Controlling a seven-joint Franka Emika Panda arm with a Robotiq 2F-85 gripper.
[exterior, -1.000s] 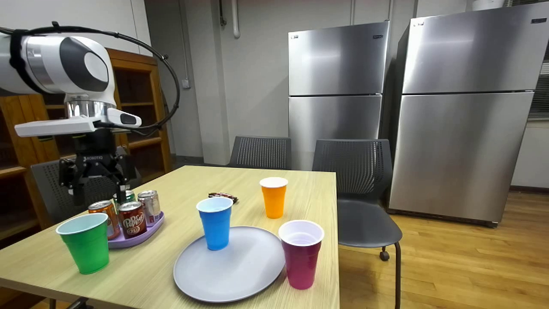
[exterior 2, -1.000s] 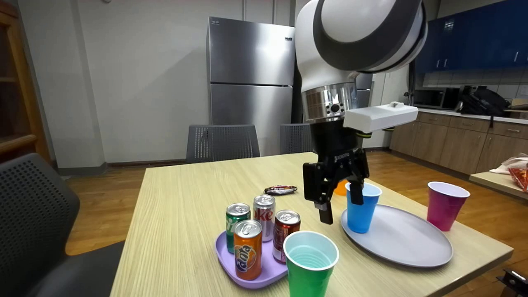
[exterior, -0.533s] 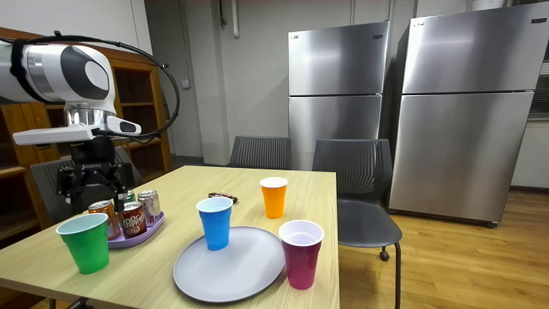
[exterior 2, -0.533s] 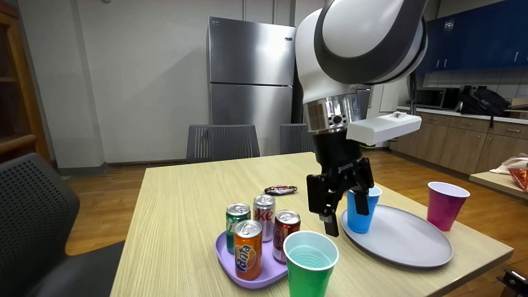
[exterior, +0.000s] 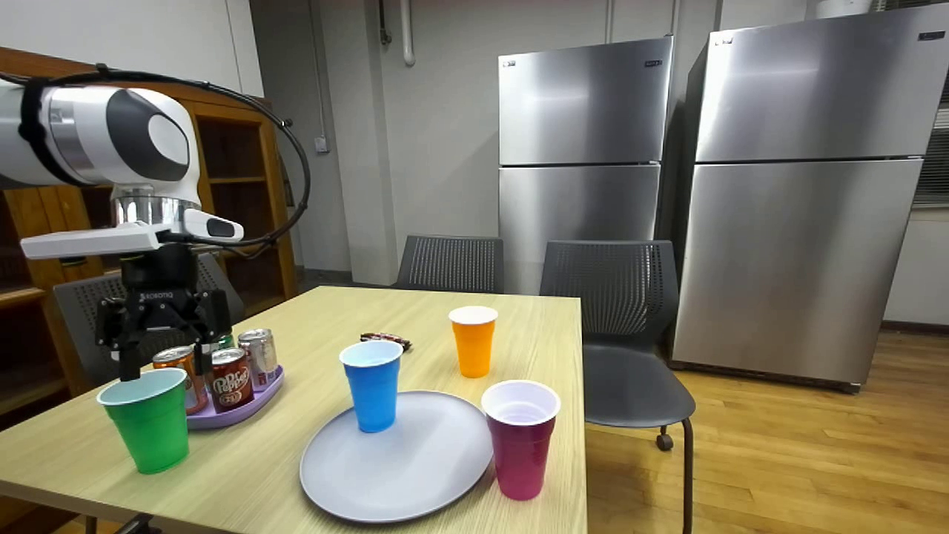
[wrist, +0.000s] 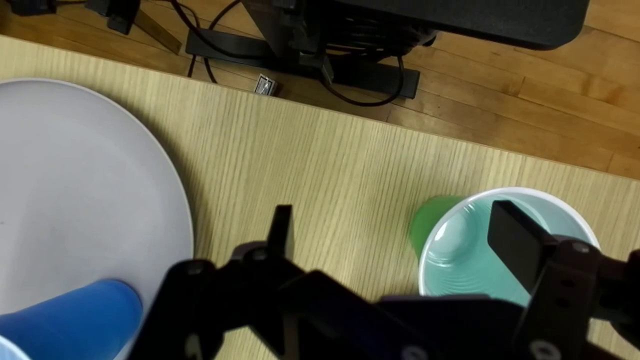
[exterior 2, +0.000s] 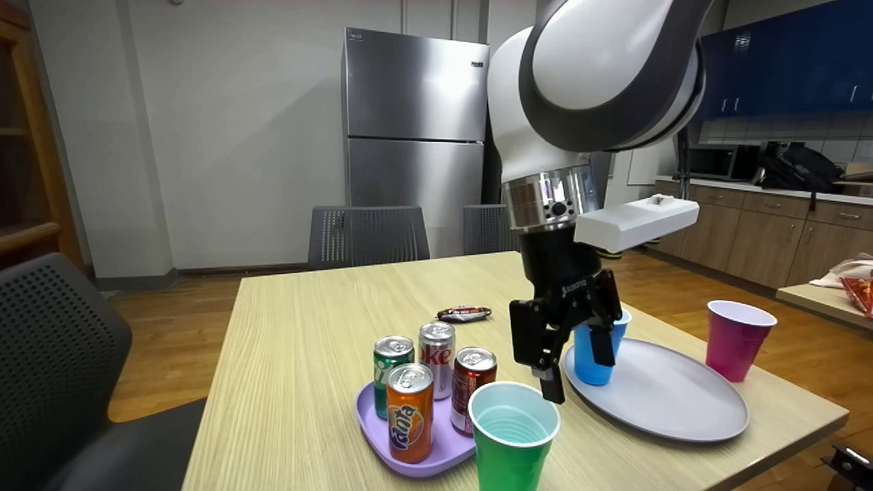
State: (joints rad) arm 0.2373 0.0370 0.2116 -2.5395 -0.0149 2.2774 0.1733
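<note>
My gripper (exterior: pixel 165 368) is open and empty, pointing down above the table. It also shows open in an exterior view (exterior 2: pixel 578 378) and in the wrist view (wrist: pixel 392 212). A green cup (exterior: pixel 152 434) stands upright nearest to it. In the wrist view one finger (wrist: pixel 517 240) overlaps the mouth of the green cup (wrist: pixel 480 250); contact cannot be told. The other finger (wrist: pixel 281 227) is over bare table. A blue cup (exterior 2: pixel 592 361) stands on a grey plate (exterior 2: pixel 668 402) on the other side. A purple tray (exterior 2: pixel 443 440) holds several small cans, including an orange can (exterior 2: pixel 409 423) and a dark red can (exterior: pixel 230 382).
A magenta cup (exterior: pixel 521 452) stands beside the plate near the table edge. An orange cup (exterior: pixel 474 348) and a wrapped snack (exterior: pixel 385 340) are farther back. Chairs (exterior: pixel 608 297) stand around the table (exterior 2: pixel 307 354). The table edge shows in the wrist view (wrist: pixel 390 125).
The arm and open gripper have moved down, bringing the fingertips closer to the height of the green cup's rim. The cups, plate, tray and cans have not moved.
</note>
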